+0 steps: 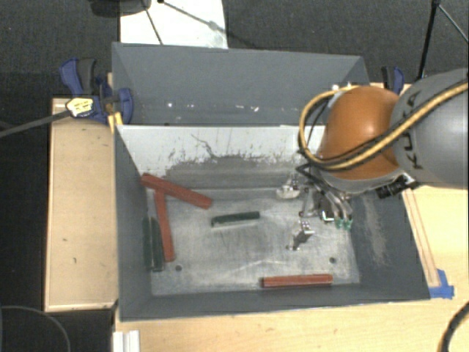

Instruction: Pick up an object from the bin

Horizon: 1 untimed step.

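Red stick, the lowest thing in the frame, lies flat on the bin floor at lower right of centre. It runs left to right, just inside the bin's bottom edge, with nothing touching it.

Just above it, the gripper hangs over bare, scuffed grey floor in the right part of the bin. It is apart from the red stick below and from the green stick to its left. I cannot tell how far open the gripper is, or whether it has hold of anything.

The green stick lies flat near the middle of the floor, almost level, by itself.

At the left side of the bin three more sticks sit together. A dark stick lies along the foot of the left wall, pointing up the frame. Just beside it on the right is an upright red stick, roughly parallel. A slanted red stick crosses its top end, sloping down towards the right.

Higher in the frame, at the right, the arm's rounded orange cover sits above the gripper, with yellow and black cables looped round it. The grey arm enters from the right edge.
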Available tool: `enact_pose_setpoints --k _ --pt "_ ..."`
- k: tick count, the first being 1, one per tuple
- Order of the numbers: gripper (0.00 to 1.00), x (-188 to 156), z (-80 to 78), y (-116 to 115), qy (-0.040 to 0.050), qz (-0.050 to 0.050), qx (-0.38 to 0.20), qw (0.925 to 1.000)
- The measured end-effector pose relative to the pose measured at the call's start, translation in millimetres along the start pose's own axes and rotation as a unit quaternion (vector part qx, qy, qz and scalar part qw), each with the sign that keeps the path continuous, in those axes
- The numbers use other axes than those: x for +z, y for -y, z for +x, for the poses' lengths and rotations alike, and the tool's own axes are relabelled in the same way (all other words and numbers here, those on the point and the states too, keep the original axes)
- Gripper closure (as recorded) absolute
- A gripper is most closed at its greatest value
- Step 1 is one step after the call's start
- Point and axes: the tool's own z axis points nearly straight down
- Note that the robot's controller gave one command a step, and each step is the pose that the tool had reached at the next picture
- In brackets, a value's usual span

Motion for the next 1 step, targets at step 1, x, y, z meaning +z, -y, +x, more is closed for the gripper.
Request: enact_pose_setpoints --k 1 --pt "0.00 -3.8 -1.9 0.0 0.0039 0.000 0.000 1.0000"
